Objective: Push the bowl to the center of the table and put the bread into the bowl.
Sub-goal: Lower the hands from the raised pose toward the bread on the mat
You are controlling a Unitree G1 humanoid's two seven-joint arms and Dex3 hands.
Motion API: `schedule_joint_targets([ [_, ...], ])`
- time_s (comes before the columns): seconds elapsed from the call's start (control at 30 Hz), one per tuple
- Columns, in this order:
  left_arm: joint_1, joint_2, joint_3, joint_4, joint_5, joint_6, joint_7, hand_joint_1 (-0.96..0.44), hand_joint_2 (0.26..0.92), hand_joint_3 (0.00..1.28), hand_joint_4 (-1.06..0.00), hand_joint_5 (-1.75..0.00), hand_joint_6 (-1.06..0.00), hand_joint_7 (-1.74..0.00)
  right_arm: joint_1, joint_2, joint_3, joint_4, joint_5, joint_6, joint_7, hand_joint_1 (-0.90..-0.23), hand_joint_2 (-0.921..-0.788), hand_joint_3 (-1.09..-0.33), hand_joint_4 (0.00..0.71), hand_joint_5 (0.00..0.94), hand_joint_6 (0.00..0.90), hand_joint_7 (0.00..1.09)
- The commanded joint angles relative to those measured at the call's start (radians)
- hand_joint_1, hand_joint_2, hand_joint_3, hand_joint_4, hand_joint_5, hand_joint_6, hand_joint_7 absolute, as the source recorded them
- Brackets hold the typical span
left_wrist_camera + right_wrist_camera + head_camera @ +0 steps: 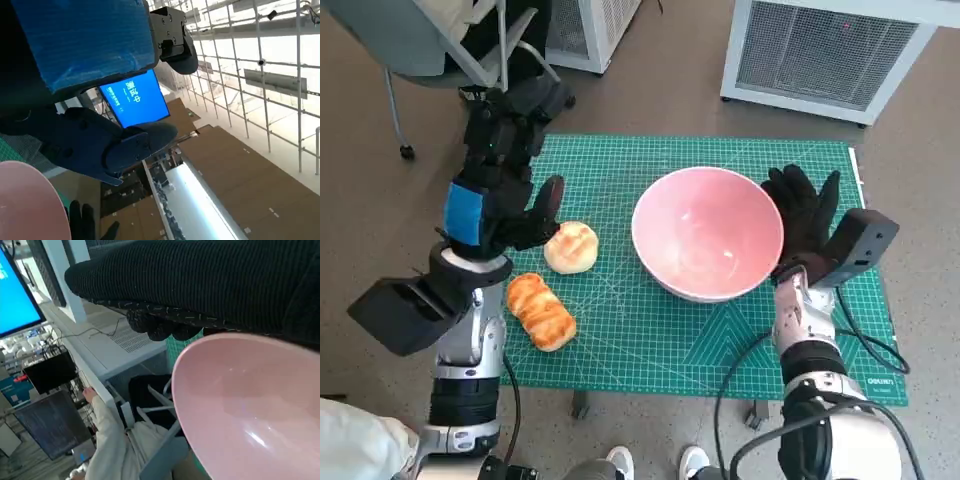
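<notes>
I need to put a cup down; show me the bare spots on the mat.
Free: the mat's front strip below the bowl, and the far strip beyond it. Crowded: the left side, with bun, loaf and left robot hand.

Green gridded cutting mat (650,330) under both hands. White slatted metal cabinet (820,50) beyond right hand. Grey chair (430,45) beyond left hand. Bright blue screen (134,102) past left hand.

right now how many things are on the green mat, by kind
Pink round bowl: 1
Bread pieces: 2, a pale round bun and a golden-brown ridged loaf
Total: 3 things on the green cutting mat
</notes>
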Motion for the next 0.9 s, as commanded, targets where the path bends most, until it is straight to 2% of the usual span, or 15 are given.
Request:
schedule_joint_targets([
  [0.03, 0.014, -0.001, -0.004, -0.02, 0.009, 0.004, 0.009, -0.3, 0.777, 0.74, 0.0, -0.56, 0.0, -0.82, -0.003, 0.005, 0.003, 0.011, -0.011, 0.025, -0.02, -0.5, -0.921, -0.75, 0.218, 0.004, 0.084, 0.42],
  [0.3, 0.022, 0.023, 0.001, -0.033, 0.006, 0.004, -0.003, -0.32, 0.773, 0.74, 0.0, -0.57, 0.0, -0.83, -0.025, -0.032, 0.007, -0.005, -0.013, -0.01, -0.028, -0.485, -0.921, -0.762, 0.221, 0.004, 0.083, 0.43],
  [0.43, 0.024, 0.047, 0.008, -0.044, 0.008, 0.008, -0.012, -0.34, 0.772, 0.73, 0.0, -0.58, 0.0, -0.84, -0.043, -0.039, 0.027, -0.024, -0.029, -0.069, -0.041, -0.491, -0.921, -0.755, 0.216, 0.002, 0.09, 0.44],
  [0.57, 0.025, 0.091, 0.012, -0.051, 0.024, 0.003, -0.027, -0.34, 0.771, 0.71, 0.0, -0.6, 0.0, -0.85, -0.056, -0.057, 0.067, -0.062, -0.067, -0.175, -0.023, -0.494, -0.921, -0.763, 0.217, 0.002, 0.073, 0.47],
  [0.7, 0.02, 0.154, 0.014, -0.053, 0.056, -0.009, -0.056, -0.34, 0.762, 0.7, 0.0, -0.63, 0.0, -0.86, -0.058, -0.069, 0.099, -0.117, -0.077, -0.275, 0.041, -0.499, -0.921, -0.776, 0.222, 0.003, 0.033, 0.52],
  [0.77, 0.02, 0.167, 0.014, -0.056, 0.062, -0.011, -0.061, -0.33, 0.755, 0.7, 0.0, -0.64, 0.0, -0.86, -0.056, -0.07, 0.105, -0.127, -0.076, -0.295, 0.053, -0.502, -0.921, -0.78, 0.224, 0.004, 0.021, 0.54],
  [0.9, -0.016, 0.323, 0.008, -0.011, 0.102, -0.068, -0.189, -0.34, 0.729, 0.66, 0.0, -0.7, 0.0, -0.89, -0.028, -0.076, 0.149, -0.278, -0.065, -0.419, 0.166, -0.521, -0.921, -0.773, 0.24, 0.011, 0.029, 0.56],
])
